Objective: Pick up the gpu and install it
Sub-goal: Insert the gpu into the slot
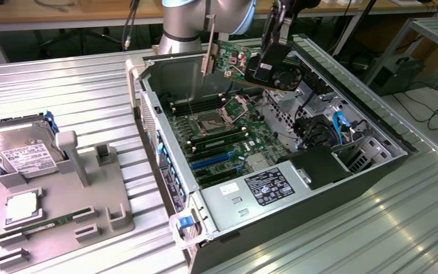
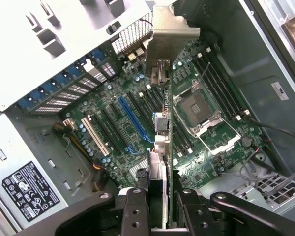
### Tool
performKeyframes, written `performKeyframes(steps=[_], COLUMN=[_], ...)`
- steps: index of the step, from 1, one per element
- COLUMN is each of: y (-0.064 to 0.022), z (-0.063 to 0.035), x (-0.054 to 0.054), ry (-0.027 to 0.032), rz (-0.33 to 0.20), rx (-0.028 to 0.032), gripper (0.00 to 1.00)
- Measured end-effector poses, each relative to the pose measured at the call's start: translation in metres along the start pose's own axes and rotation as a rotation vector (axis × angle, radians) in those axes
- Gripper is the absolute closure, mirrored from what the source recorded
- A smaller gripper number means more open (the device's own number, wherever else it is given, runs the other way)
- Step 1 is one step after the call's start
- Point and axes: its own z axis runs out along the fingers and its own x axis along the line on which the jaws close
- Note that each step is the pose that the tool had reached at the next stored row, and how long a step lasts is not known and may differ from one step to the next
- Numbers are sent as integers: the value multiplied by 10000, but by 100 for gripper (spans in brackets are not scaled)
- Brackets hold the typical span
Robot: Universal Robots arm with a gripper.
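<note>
The gripper (image 2: pixel 160 204) is clamped tight on the gpu (image 2: pixel 163 142). Its two black fingers (image 2: pixel 133 211) press the card's faces at the near end, so the wrist view looks straight along the card's edge. From that grasp the card's long axis runs away to the pale bracket (image 2: pixel 174 30) at its far end. Beneath and beyond lies the motherboard (image 2: pixel 113 105). The blue slot (image 2: pixel 132 120) sits to one side of the card's line and the open CPU socket (image 2: pixel 195 109) to the other. The slot runs at a slant to the card here, so the two do not look lined up.

In the exterior view the card hangs on edge above the open case (image 1: pixel 356 123), clear of the board, near the case's 12 o'clock end. Its length runs roughly from 9 to 3 o'clock, with the bracket at the 9 o'clock end, toward the case's rear wall. The blue slot lies toward 7 o'clock from the card and lower down. By my reading the card is lifted and brought over the case but not seated. The arm (image 1: pixel 181 17) comes in from 12 o'clock, its wrist over the case's far end.
</note>
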Motion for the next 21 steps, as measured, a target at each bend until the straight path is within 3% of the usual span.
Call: performKeyframes(steps=[11,17,21], y=[0,0,0], z=[1,1,1], x=[0,0,0], ry=[37,71,105], rz=[-928,-1753,-2597], rx=[-5,-11,-16], gripper=[73,73,73])
